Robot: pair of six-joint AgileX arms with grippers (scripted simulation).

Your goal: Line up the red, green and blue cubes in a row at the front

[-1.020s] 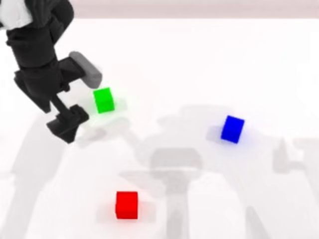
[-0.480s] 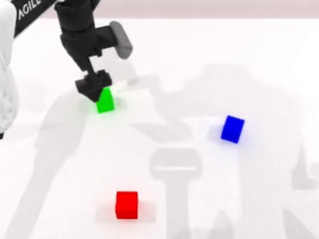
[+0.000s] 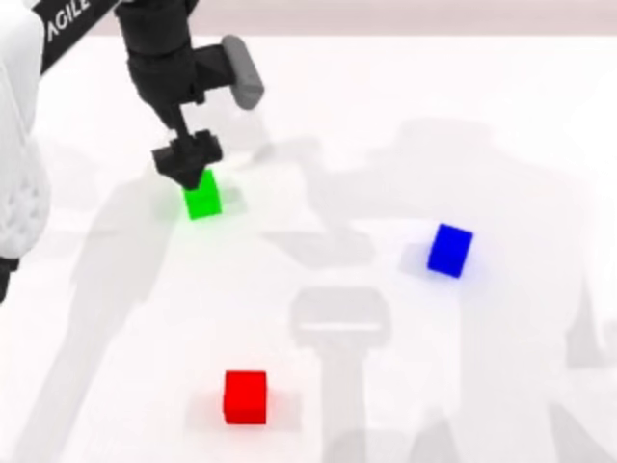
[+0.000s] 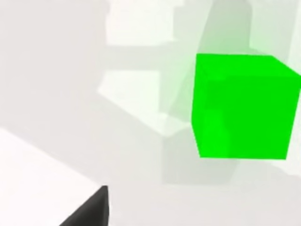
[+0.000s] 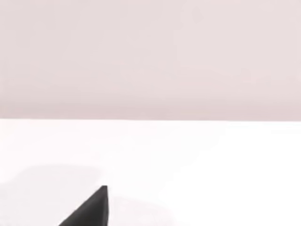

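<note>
Since half second ago, left gripper [image 3: 190,166] barely shifted, hovering at back edge of small bright green smooth cube [image 3: 202,200], back-left of table; finger spread: cannot tell. Green cube [image 4: 242,106] fills left wrist view. Blue cube [image 3: 450,250] right-centre, red cube [image 3: 245,396] front. Right arm out of top view.

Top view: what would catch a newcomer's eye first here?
The black left gripper reaching down right over the green cube at the table's left, which fills much of the left wrist view. Next, the blue cube alone to the right and the red cube near the front edge. The three lie scattered, not in a row.
</note>
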